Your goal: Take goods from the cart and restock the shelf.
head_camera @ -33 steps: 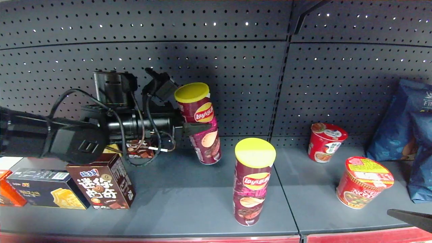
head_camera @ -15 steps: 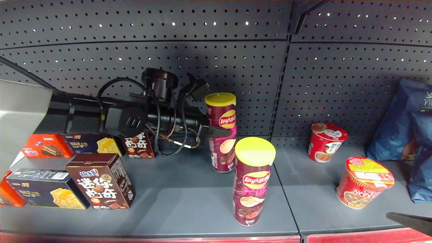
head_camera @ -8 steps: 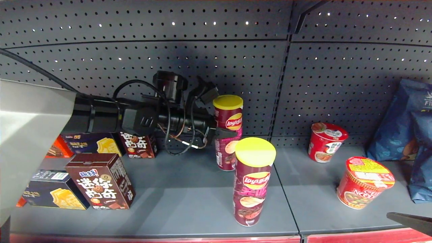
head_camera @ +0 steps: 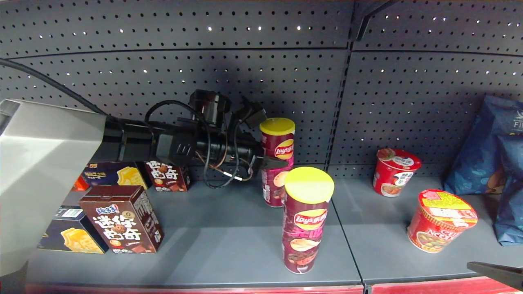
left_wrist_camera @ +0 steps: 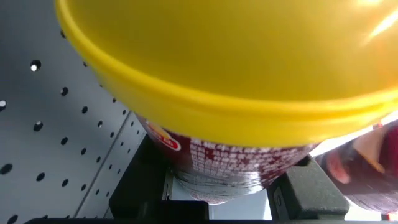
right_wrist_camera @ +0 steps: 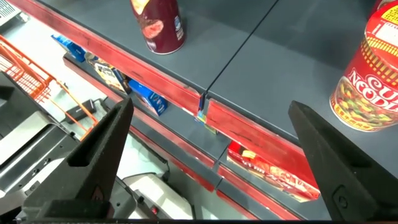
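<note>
In the head view my left gripper is shut around the middle of a maroon chip can with a yellow lid. That can is upright at the back of the grey shelf, its base down at the board. A second, matching chip can stands just in front of it. The left wrist view has the held can's lid and body between the black fingers. My right gripper hangs open in front of the shelf's red front edge, holding nothing; its tip pokes in at the lower right.
Snack boxes crowd the shelf's left part. Two red noodle cups and blue bags stand to the right. Pegboard backs the shelf. An orange cart frame sits below, along with lower shelves.
The left arm carried the held chip can rightward and back, from tilted above the shelf to upright behind the front can. The right gripper has not moved.
</note>
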